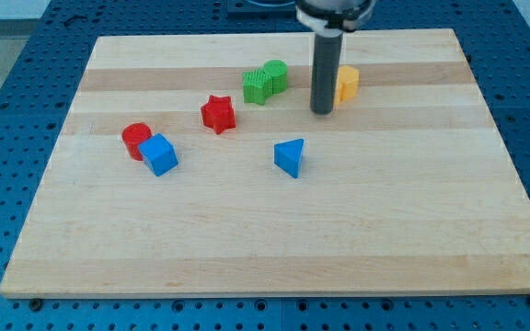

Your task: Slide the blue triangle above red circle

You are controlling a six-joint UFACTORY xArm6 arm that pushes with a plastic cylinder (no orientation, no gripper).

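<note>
The blue triangle (pixel 290 156) lies near the middle of the wooden board (pixel 274 257). The red circle (pixel 136 140) sits at the view's left, touching a blue cube (pixel 159 154) just to its lower right. My tip (pixel 322 111) rests on the board above and to the right of the blue triangle, a short gap away from it. The tip stands just left of a yellow block (pixel 346 83).
A red star (pixel 218 113) lies between the red circle and the tip. Two green blocks (pixel 265 82) sit close together toward the view's top, left of the rod. The blue perforated table (pixel 7 110) surrounds the board.
</note>
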